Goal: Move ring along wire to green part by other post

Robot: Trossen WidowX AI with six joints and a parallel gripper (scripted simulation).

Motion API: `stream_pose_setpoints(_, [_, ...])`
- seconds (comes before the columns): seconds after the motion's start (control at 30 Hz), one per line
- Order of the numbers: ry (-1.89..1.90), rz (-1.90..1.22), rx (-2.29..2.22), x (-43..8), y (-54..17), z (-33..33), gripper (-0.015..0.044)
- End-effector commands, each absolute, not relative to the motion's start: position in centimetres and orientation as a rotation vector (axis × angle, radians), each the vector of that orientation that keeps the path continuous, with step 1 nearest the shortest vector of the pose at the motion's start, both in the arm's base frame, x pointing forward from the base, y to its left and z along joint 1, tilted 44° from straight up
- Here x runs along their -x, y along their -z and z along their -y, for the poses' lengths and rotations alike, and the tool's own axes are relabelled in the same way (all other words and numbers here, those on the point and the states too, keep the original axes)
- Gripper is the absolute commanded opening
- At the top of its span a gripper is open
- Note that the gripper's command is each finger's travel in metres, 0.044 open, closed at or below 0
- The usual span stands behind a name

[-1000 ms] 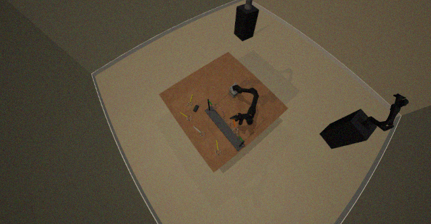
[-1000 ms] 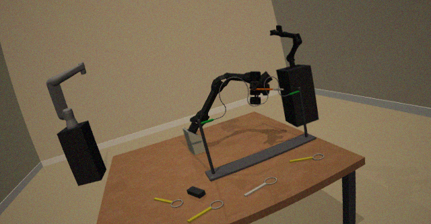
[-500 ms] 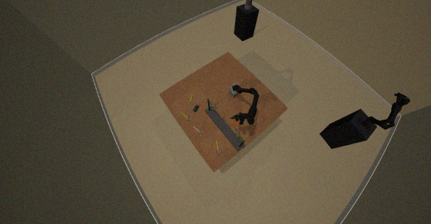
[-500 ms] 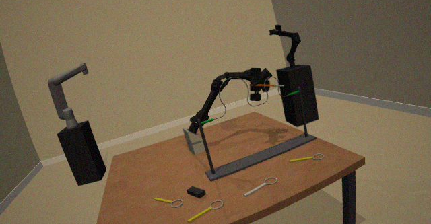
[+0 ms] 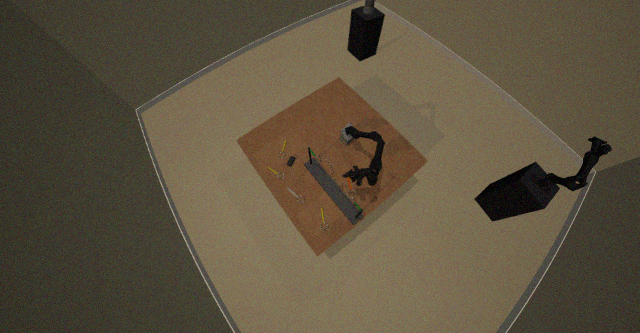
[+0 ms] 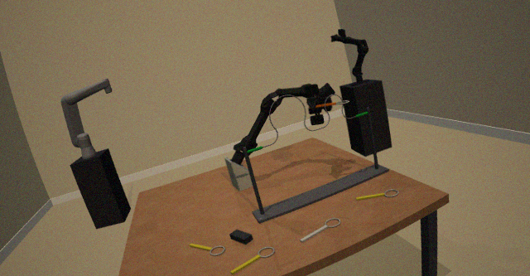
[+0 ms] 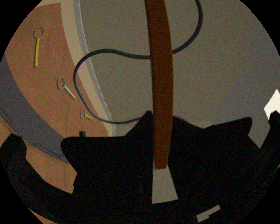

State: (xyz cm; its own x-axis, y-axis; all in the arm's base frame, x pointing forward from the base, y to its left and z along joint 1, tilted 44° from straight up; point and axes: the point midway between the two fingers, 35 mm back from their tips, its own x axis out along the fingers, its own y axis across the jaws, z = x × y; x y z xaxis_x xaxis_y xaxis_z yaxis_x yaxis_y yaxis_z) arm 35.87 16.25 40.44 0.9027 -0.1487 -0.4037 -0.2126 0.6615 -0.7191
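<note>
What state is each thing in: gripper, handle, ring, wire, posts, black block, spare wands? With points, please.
Gripper (image 6: 318,107): shut on the handle.
Handle (image 5: 350,184) (image 6: 325,105) (image 7: 162,90): held, raised off the table.
Ring (image 6: 347,102): raised, near the wire's far end; threading unclear.
Wire (image 6: 305,112): strung between the posts.
Posts (image 6: 253,181) (image 6: 373,143): upright on their base.
Black block (image 5: 291,161) (image 6: 241,236): lying on the table.
Spare wands (image 5: 322,216) (image 6: 315,233) (image 7: 37,52): lying flat, unheld.

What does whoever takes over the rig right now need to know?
Claw: shut on the orange handle, held up off the table.
Ring: at the wire's grey part, near the green part by the far post in the exterior view. Can't confirm threading or clearance.
Done: handle gripped.
Left: get the ring onto the goal green part (these views don't settle which end), keep it threaded and off the grey, let go, back away clear.
</note>
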Motion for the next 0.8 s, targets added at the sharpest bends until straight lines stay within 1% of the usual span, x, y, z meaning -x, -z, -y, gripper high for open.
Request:
stream_pose_setpoints(0.0, [-0.059, -0.477, 0.779, -36.0, -39.9, -16.7, -0.015])
stream_pose_setpoints(0.77, [-0.195, -0.549, 0.284, -35.2, -38.2, -19.6, -0.015])
